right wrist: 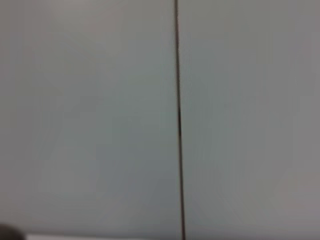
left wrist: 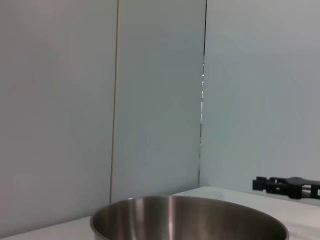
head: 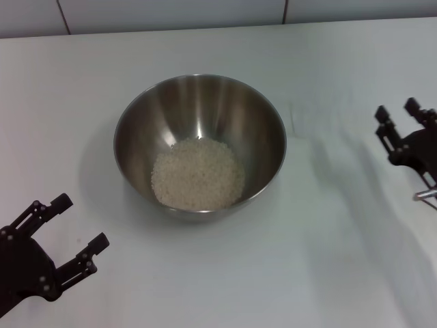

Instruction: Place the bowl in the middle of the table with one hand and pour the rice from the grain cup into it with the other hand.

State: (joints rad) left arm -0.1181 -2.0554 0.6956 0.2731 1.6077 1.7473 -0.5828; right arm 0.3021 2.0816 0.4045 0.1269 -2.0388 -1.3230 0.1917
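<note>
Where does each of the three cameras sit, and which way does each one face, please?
Head view: on the robot's head, looking forward and down at the table; the bowl holding the rice sits mid-table, the left gripper and right gripper open at either side.
Left wrist view: low beside the table, facing over the bowl's rim toward the wall; the other arm's gripper shows farther off.
Right wrist view: faces only the wall; no robot part shows.
Shared: head and left wrist views both show the bowl and right gripper.

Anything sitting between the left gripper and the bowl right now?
Nothing visible. Only bare table lies between the left gripper and the bowl, which holds the rice.
</note>
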